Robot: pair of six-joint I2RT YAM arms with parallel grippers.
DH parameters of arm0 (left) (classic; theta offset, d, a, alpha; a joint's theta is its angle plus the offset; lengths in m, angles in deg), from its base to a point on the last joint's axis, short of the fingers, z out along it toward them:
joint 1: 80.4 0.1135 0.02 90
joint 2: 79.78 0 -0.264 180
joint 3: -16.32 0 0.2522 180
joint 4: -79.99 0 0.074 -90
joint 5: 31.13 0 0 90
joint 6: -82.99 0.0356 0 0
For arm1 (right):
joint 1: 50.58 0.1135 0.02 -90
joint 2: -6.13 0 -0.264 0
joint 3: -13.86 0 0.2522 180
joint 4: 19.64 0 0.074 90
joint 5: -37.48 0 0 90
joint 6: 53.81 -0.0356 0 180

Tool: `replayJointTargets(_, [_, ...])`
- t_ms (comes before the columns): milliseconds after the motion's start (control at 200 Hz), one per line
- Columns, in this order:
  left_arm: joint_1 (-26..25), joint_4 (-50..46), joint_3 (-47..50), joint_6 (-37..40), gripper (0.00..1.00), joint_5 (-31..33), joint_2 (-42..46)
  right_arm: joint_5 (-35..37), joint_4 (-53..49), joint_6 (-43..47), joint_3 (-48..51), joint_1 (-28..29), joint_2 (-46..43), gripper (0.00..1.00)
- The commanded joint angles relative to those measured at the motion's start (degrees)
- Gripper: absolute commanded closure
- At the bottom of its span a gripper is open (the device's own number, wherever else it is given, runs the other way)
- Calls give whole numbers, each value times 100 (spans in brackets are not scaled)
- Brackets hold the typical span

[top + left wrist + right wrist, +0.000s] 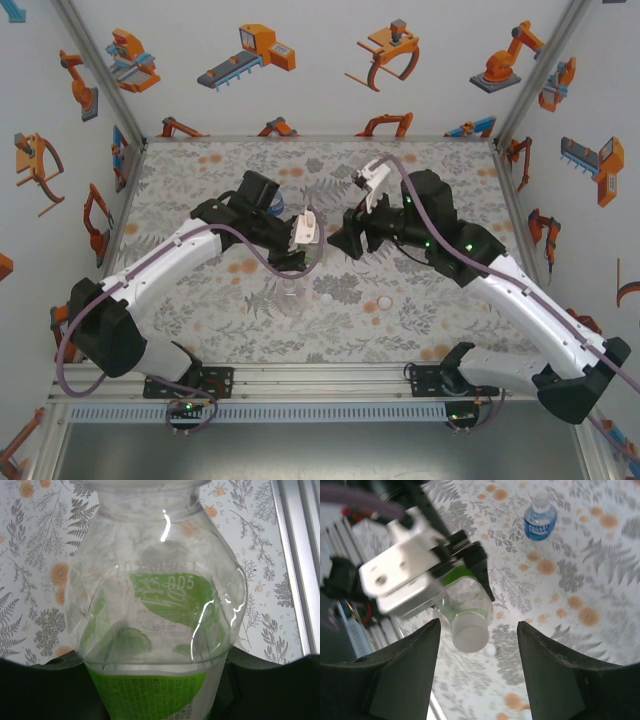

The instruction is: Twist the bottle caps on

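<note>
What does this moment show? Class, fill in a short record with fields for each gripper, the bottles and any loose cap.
left gripper: shut on green-label bottle, held tilted above the table
cap on held bottle: white, on the neck; tightness unclear
right gripper: open, fingers either side of that cap, not touching it
blue-label bottle: upright on the table
loose cap: white, lying on the table

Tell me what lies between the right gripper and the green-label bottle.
Nothing. In the top external view, a bare gap over the table separates the right gripper from the green-label bottle held by the left gripper.
</note>
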State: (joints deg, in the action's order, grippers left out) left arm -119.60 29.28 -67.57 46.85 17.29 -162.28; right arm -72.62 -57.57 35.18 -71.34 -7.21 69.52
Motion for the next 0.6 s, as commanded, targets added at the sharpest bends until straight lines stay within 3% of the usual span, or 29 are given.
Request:
replayJointTargets(0, [-16, -294, -124, 366, 100, -498, 79, -1370, -545, 2460, -203, -5, -116, 43])
replayJointTargets(75, [-9, -337, -123, 440, 100, -617, 94, -1528, -653, 3032, -148, 0, -157, 43])
replayJointTargets(200, [-14, -420, -149, 502, 100, -710, 82, -1564, -641, 3249, -98, 11, -70, 43])
replayJointTargets(596, [-14, -480, -168, 536, 100, -746, 106, -1466, -326, 3145, 172, 81, 28, 51])
